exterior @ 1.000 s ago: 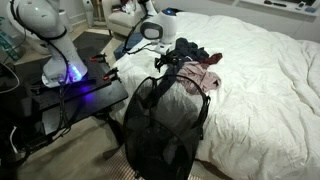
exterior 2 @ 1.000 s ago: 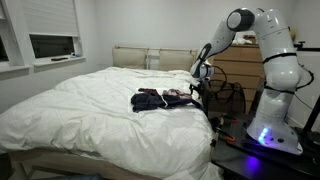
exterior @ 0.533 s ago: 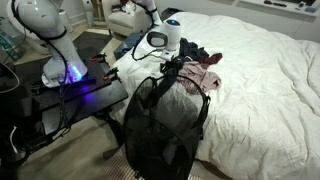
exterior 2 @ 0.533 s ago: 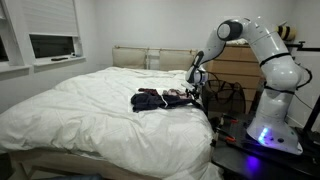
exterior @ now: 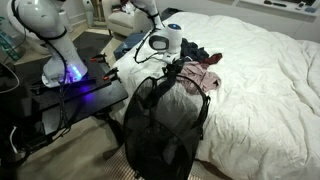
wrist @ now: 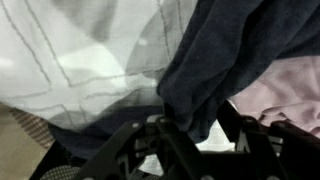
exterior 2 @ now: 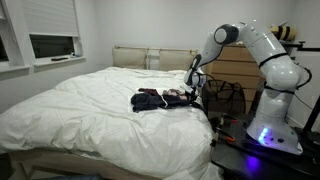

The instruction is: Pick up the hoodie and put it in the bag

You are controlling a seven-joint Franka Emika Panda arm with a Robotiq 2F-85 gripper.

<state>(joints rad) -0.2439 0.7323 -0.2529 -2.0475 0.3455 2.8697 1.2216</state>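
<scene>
Exterior view, gripper: the gripper [exterior: 172,64] points down onto the near edge of the clothes heap on the bed [exterior: 265,60].
Exterior view, hoodie: the hoodie [exterior: 192,50] lies crumpled just beyond the gripper and touches it. It rests partly over a pink-and-white garment [exterior: 206,76].
Exterior view, bag: the bag [exterior: 165,125] stands below the gripper against the bed's edge, with its rim facing up.
Exterior view, side-on: the gripper [exterior 2: 195,84] meets the end of the hoodie [exterior 2: 150,99] nearest the arm. The bag [exterior 2: 228,96] is just behind the gripper, on the arm's side.
Wrist view, grip: a dark fold of the hoodie [wrist: 240,50] hangs between the fingers [wrist: 232,122] of the gripper [wrist: 190,132]. The jaws stand partly apart, and I cannot tell whether they are pinching the cloth.
Wrist view, neighbours: the pink garment [wrist: 285,95] is just beside the fold, and white bedding [wrist: 80,50] is on the other side.
Doing it well: take a thick bunch of cloth rather than a thin hem, and keep the pink cloth out of the jaws. Lift high enough that the trailing sleeves clear the rim, then release over the centre of the bag's mouth.
</scene>
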